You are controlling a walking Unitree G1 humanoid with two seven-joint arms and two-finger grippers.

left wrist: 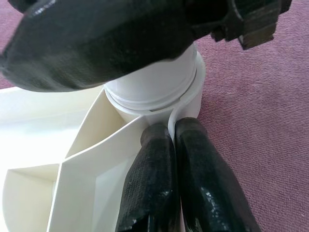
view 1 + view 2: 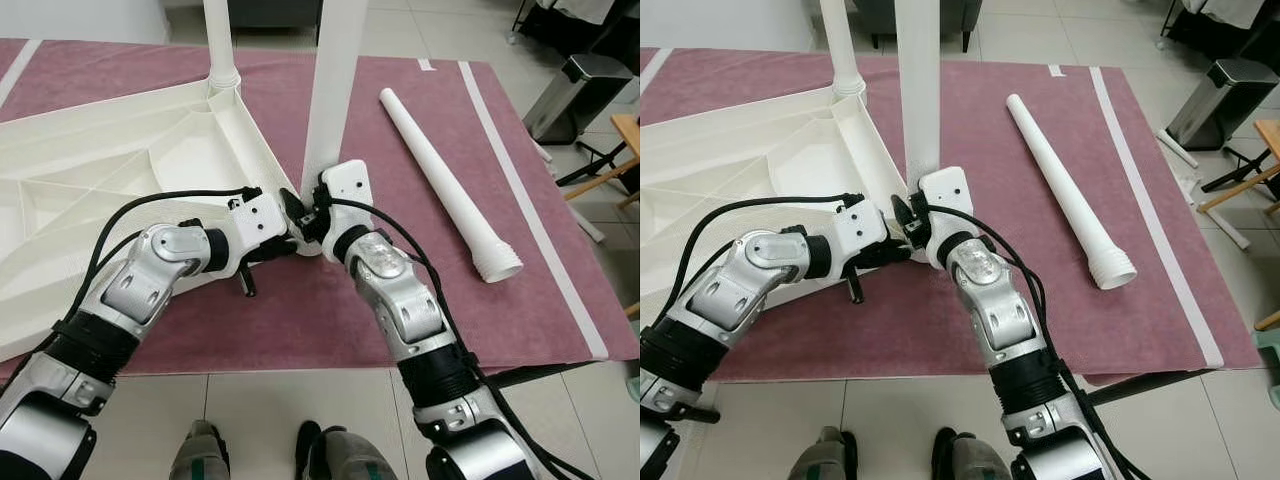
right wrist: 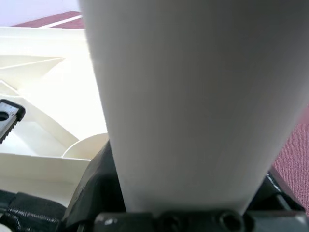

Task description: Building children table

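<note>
tabletop: white ribbed plastic children's tabletop [image 2: 90, 170] lies underside-up on the plum-coloured cloth of a raised work table, at the robot's left; its near right corner carries the round socket [image 1: 186, 104]
far leg: a white plastic leg [image 2: 218, 40] already stands upright in the far corner socket
left gripper: left gripper [image 2: 285, 238] reaches rightwards to the near corner socket; in the left wrist view its two black fingers [image 1: 159, 179] pinch the tabletop's thin rim wall between them, tips touching the socket wall just below the leg's base; clenched on the rim beside the socket, looks like bracing
held leg: tall white tapered plastic leg [image 2: 335, 90] stands near upright, slightly tilted, its long axis vertical; threaded base sits in the corner socket, thread rings visible above the rim in the left wrist view, so judged not fully seated
right gripper: right gripper [image 2: 312, 215] comes in from the robot's right, low on the same leg just above the socket; the right wrist view shows black fingers [image 3: 96, 188] wrapped either side of the white shaft; grasping the leg
key relation: leg axis rises straight up out of the socket, directly ahead of both grippers; right arm has the hold, left just beside at the socket; next move likely a twist about that vertical axis
spare leg: another white tapered leg [image 2: 445, 180] lies flat on the cloth, well apart to the right, threaded end towards the robot
step: third leg being fixed, one left, judged
</note>
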